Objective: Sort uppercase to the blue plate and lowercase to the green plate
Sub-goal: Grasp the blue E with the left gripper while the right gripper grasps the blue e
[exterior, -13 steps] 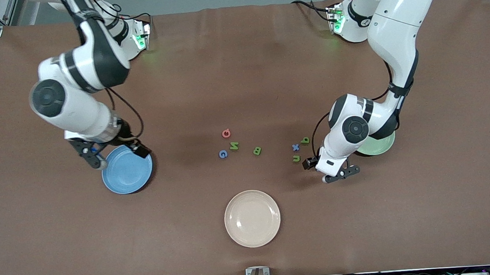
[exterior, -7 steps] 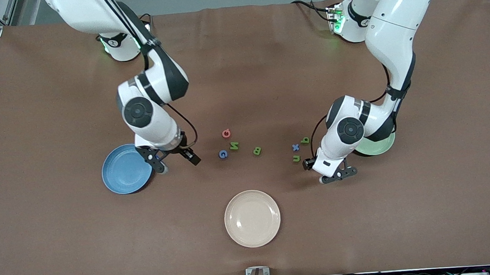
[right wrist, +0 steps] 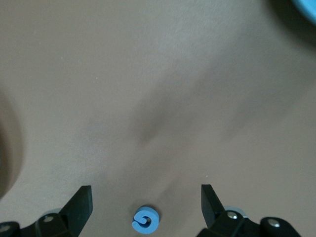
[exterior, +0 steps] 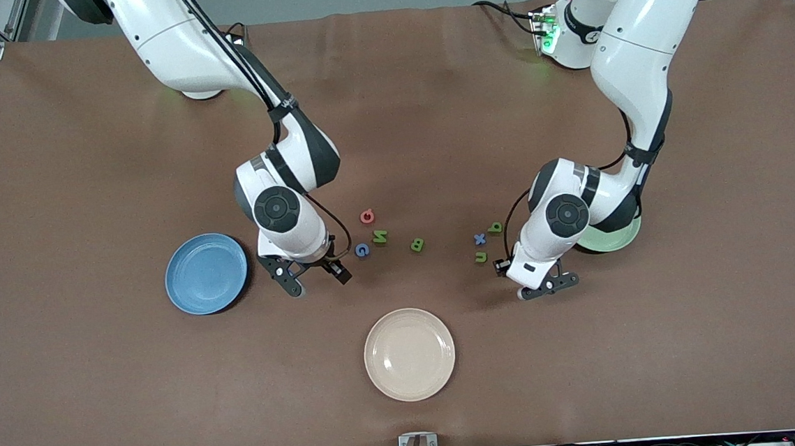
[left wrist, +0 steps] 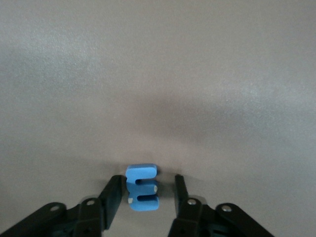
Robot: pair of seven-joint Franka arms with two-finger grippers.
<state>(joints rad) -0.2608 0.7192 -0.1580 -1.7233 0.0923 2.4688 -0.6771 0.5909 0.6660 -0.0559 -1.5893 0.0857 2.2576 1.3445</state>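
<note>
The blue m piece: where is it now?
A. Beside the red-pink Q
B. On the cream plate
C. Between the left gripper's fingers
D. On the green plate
C: the left wrist view shows the blue m on the table between the fingers of the left gripper, not on a plate.

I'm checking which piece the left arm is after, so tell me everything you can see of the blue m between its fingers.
The blue m is a small, thick, matte letter piece, blue with two small whitish spots, with three stubby legs and two slots. It lies flat on the brown table, apart from the other letters. The left gripper is down around it, one dark finger close on each side; contact cannot be confirmed, though one looks nearly against it. In the front view the arm hides it.
</note>
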